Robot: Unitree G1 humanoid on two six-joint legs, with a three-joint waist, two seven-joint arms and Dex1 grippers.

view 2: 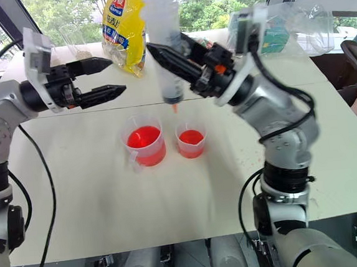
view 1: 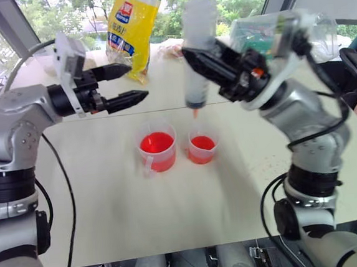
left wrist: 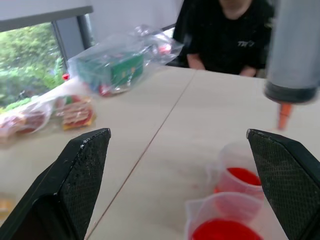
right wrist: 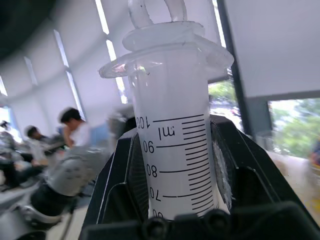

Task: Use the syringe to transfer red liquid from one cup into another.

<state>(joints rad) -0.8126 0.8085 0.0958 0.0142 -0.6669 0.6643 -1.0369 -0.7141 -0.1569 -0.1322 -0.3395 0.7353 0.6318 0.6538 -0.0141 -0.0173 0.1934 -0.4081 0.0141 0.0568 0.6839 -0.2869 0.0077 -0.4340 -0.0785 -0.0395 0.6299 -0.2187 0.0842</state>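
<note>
Closest to you, the pale counter (view 1: 110,208) carries two clear cups side by side near its middle. Your left gripper (view 1: 127,85) hovers above the counter's left part on a raised, bent arm, pointing level toward the right, its two black fingers (left wrist: 82,170) spread wide apart with nothing between them. Right of it, lower down, the larger cup (view 1: 157,147) with a side handle holds bright red liquid (view 1: 156,141). Just beside that stands the smaller cup (view 1: 203,146), handleless, also red inside. Directly above the smaller cup you see one syringe (view 1: 196,51), upright, clear-barrelled with printed scale marks, white plunger end up, its red-stained tip pointing down and hanging clear of the cup's rim. Your right gripper (view 1: 200,60) reaches in from the right, pointing leftward and somewhat up, its fingers clamped on the syringe's barrel. Behind, at the counter's far edge, a yellow bag (view 1: 133,28) stands, and clear plastic packages (view 1: 282,27) lie further right.
</note>
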